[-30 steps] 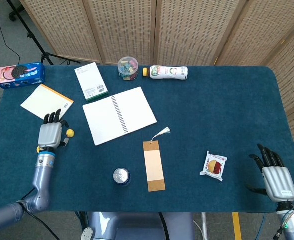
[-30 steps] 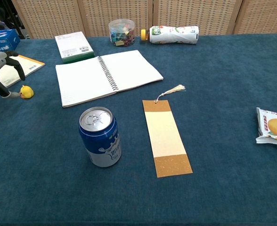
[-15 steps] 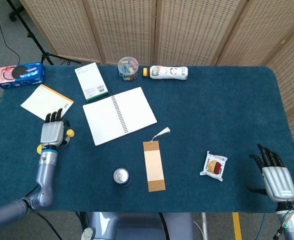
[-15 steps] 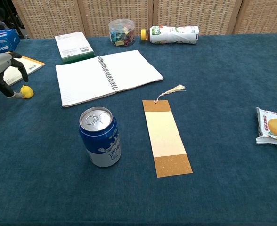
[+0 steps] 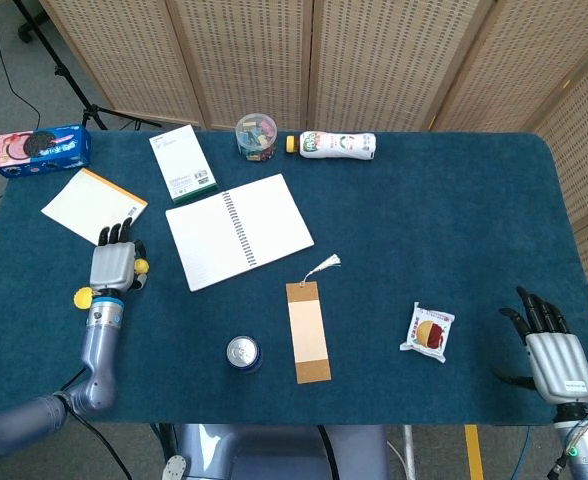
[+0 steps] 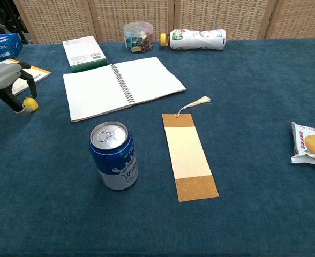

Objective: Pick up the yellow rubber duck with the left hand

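The small yellow rubber duck (image 5: 141,266) (image 6: 31,104) sits on the blue table cloth near the left edge. My left hand (image 5: 114,265) (image 6: 6,80) hovers right beside it, to its left. The fingers are apart and point forward past the duck, and the thumb tip is next to it. The duck still rests on the cloth, and I see no grip on it. My right hand (image 5: 554,352) lies at the front right corner with fingers spread and nothing in it. It does not show in the chest view.
An orange-edged notepad (image 5: 94,203) lies just behind the left hand. An open spiral notebook (image 5: 239,230) is right of the duck. A soda can (image 6: 114,155), a bookmark (image 5: 308,330) and a snack packet (image 5: 429,331) lie nearer the front. Boxes, a jar and a bottle line the back.
My left hand has shifted right toward the duck. The duck and the right hand have not moved.
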Motion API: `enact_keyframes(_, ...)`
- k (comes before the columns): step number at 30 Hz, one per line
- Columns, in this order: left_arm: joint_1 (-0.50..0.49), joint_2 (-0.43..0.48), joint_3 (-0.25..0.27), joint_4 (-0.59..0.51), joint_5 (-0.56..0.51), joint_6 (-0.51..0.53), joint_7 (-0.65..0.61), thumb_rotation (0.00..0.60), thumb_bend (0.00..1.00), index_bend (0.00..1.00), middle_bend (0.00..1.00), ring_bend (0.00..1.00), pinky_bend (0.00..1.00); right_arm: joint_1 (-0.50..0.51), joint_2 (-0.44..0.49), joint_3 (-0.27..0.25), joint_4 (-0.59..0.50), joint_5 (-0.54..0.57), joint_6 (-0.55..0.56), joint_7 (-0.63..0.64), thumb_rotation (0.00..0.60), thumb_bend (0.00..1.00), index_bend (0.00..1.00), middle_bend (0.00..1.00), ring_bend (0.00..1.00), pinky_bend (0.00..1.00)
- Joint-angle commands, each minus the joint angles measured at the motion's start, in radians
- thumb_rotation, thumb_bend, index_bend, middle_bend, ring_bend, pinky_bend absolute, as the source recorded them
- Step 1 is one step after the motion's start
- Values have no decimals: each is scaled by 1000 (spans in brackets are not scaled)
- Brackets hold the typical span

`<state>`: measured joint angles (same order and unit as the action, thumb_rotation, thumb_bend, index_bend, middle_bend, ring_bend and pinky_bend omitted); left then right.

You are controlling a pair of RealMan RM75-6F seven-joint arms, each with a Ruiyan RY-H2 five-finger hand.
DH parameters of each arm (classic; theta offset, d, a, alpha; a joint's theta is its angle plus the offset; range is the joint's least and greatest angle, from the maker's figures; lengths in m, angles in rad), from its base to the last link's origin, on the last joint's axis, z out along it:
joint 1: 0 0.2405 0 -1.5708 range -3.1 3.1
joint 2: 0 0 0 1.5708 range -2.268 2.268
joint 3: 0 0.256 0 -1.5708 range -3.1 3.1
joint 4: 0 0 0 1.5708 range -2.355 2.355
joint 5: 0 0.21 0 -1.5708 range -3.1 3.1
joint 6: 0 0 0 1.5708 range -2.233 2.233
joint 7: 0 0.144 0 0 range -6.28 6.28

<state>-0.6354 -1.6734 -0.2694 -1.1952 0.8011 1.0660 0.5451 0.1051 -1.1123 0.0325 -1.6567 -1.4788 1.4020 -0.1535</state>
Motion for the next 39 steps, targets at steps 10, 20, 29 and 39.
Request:
enact_keyframes(10,0,12,5,5,-16,7,30,600,266,508,0,0,0,-1,-1,0,2,-3,4,3,600,0,201,0,0,91)
enact_keyframes(20,-3,8,8,13,-23,7,41,600,309,568,0,0,0,-2,-1,1,4,-5,7,5,600,0,201,0,0,91)
enact_keyframes(29,-1,9,3,9,-10,18,23,600,326,601,0,0,0,-2,-1,2,6,-4,6,9,600,0,201,0,0,91)
enact_keyframes(39,10,84,-3,-143,36,92,46,600,329,603,0,0,0,0,0,4,6,9,-4,5,600,0,200,0,0,91)
